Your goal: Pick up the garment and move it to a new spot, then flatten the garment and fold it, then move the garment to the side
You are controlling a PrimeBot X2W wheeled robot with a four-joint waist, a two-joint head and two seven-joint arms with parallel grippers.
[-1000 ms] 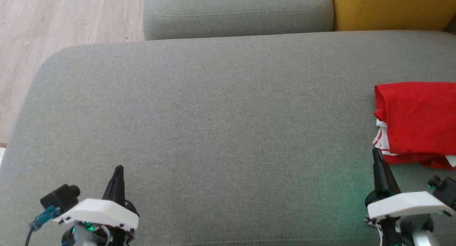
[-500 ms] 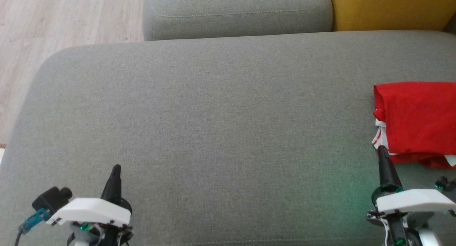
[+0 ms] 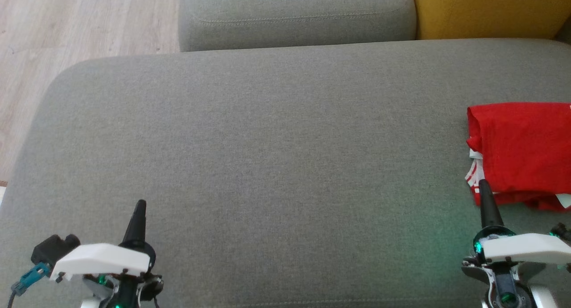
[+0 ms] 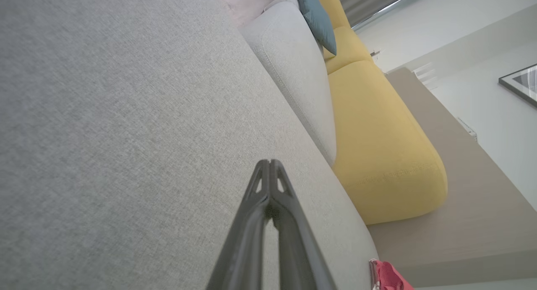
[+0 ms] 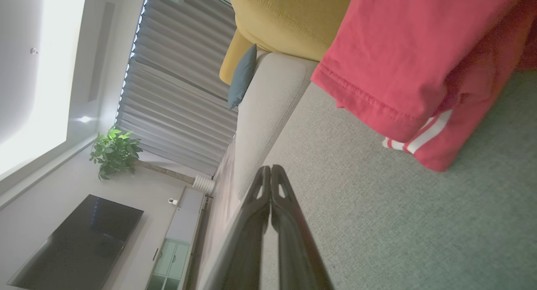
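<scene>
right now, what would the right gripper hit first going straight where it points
Probably the grey seat cushion: the right gripper aims just beside the striped corner of the red garment, though depth is unclear and it might brush that edge.

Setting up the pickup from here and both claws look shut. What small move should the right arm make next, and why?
Probably open the right claw where it is, before nearing the red garment. Its fingers are pressed together and hold nothing, and its wrist view shows bare grey cushion between tip and cloth. The left claw, also shut, sits far off.
</scene>
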